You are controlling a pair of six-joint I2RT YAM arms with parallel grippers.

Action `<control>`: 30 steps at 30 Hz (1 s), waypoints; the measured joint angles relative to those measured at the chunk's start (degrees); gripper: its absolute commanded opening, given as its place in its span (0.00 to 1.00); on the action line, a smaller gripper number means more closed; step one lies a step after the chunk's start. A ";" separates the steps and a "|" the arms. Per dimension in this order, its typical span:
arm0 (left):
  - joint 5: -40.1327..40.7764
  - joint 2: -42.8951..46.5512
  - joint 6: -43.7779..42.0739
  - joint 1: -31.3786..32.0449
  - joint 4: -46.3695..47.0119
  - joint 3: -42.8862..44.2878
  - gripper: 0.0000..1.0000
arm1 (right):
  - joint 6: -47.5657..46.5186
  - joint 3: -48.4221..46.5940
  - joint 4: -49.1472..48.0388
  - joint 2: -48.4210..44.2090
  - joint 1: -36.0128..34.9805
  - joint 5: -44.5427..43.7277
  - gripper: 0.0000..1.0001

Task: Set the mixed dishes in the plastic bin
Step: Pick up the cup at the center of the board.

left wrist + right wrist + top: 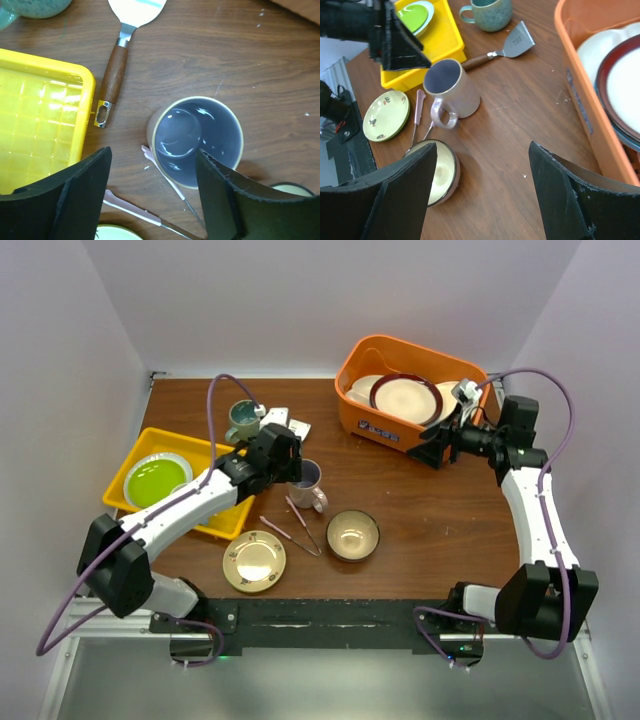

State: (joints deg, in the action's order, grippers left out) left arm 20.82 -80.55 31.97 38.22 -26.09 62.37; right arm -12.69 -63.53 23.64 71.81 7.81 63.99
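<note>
The orange plastic bin (365,418) stands at the back right and holds a brown-rimmed plate (405,398) on other plates. My left gripper (291,466) is open right over the lavender mug (308,483). In the left wrist view the mug (195,140) lies partly between the open fingers, one finger over its mouth, the other outside. My right gripper (437,447) is open and empty by the bin's front corner. A bronze bowl (353,534), a cream plate (254,561), a teal mug (243,420) and a lime-green plate (157,480) are on the table.
The lime-green plate lies in a shallow yellow tray (215,522) at the left. A metal spatula (117,75) lies behind the mug. Thin pink tongs (295,525) lie between the mug and the bowl. White walls close in the table.
</note>
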 measured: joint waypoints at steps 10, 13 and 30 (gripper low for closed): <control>0.68 -7.02 -0.85 0.00 -1.42 2.67 0.52 | -0.66 4.09 -4.04 -2.56 0.00 2.69 0.79; 0.83 -8.70 -1.57 0.00 -1.73 3.30 0.48 | -0.87 4.92 -4.50 -2.58 0.00 3.10 0.79; 0.07 -15.67 -4.74 0.00 -4.02 7.80 0.01 | -2.25 5.75 -5.20 -2.58 0.00 4.46 0.80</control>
State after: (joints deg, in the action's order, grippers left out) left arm 20.88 -96.23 27.22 38.22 -30.11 70.17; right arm -14.94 -57.78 18.44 69.23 7.81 68.45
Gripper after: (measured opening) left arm 0.137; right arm 0.801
